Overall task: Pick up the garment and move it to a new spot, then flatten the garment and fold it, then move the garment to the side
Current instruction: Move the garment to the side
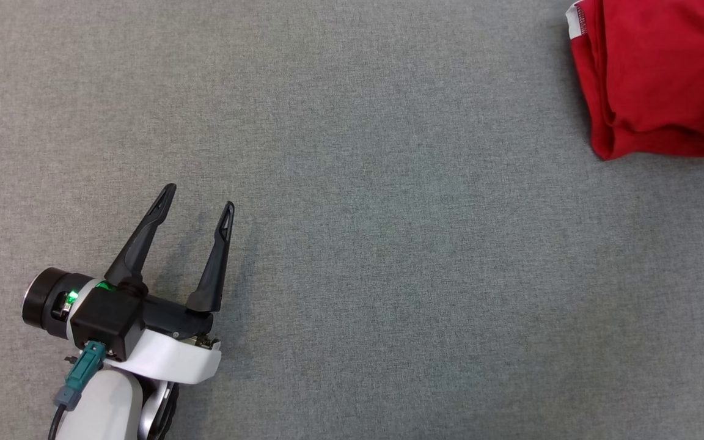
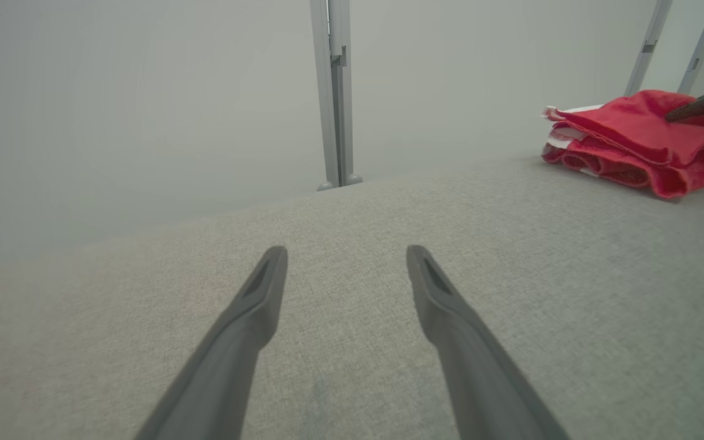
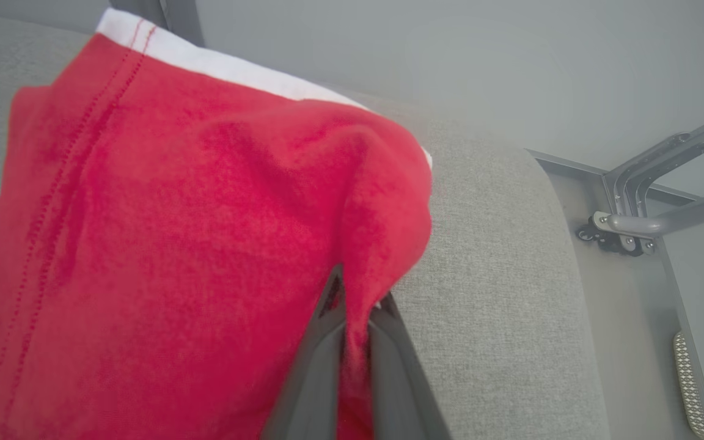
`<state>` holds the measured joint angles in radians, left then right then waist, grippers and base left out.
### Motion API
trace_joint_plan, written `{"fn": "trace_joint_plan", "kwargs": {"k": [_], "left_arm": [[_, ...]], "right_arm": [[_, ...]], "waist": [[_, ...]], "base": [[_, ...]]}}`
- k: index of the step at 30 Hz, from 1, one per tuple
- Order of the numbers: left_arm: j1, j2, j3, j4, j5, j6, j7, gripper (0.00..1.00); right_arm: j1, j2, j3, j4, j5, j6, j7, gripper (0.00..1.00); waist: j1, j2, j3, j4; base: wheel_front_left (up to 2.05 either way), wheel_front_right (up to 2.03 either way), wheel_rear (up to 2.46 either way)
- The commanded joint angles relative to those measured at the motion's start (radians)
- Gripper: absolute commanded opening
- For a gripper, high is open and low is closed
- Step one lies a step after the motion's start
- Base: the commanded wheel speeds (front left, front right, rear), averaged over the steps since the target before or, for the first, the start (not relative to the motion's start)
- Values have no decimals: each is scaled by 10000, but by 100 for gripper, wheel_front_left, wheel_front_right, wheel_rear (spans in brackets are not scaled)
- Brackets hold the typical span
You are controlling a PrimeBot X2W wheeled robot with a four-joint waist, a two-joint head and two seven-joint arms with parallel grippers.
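Wide open and gripping nothing, my left claw (image 1: 199, 197) is hovering over the bare near-left part of the tabletop (image 1: 388, 244). Over at the far right corner my right claw (image 3: 359, 292) is clenching a pinch of the garment (image 3: 175, 244) between closed fingers.

What is worrying me is that pinch. It seems to be taking only a narrow ridge of cloth near one edge. If I am lifting or dragging from it, the lower layers may be sliding out and the fold may be coming undone. The garment is also lying close to the tabletop's rounded right edge, so a shove further that way could be tipping part of it over the side. My left claw is sitting well apart from it, so nothing is steadying the stack.

As for looks, the garment (image 1: 651, 79) is showing as soft red knit, folded into a compact, lumpy stack of several layers. A white band is peeking out along one edge. Rows of red stitching are running beside it, and the layer edges are not lining up flush.
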<state>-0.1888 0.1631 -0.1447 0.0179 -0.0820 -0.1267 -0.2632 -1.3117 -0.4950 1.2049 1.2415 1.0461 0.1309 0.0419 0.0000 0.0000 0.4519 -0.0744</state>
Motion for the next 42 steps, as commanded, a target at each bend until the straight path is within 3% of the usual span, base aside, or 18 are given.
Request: {"fn": "trace_joint_plan", "kwargs": {"k": [1,12,22,27,34,42], "left_arm": [[-127,19,20,8,61,-31,-17,100],[-120,-100,55,101,58,-32,-17,100],[184,-415,212,260,-110,59,-17,100],[426,-565,352,340,-193,128,-17,100],[669,-705,550,351,-202,182,-17,100],[1024,-822,861,413,-235,251,-17,100]], "right_arm": [[-62,12,43,103,-106,-3,-105,100],[-116,-18,153,346,-339,-3,-371,100],[564,339,-669,-141,430,-3,-2629,100],[1329,490,-1153,-1012,667,-3,-3080,100],[2679,360,-3560,-2928,-685,-1,-3079,100],[5579,1034,-7035,-5196,-3282,-1,-3071,100]], "waist": [[0,0,-29,7],[0,0,-247,38],[0,0,-1113,110],[0,0,-1638,177],[0,0,-2190,304],[0,0,-2785,520]], "base": [[0,0,0],[0,0,0],[0,0,0],[0,0,0],[0,0,0],[0,0,0]]}}
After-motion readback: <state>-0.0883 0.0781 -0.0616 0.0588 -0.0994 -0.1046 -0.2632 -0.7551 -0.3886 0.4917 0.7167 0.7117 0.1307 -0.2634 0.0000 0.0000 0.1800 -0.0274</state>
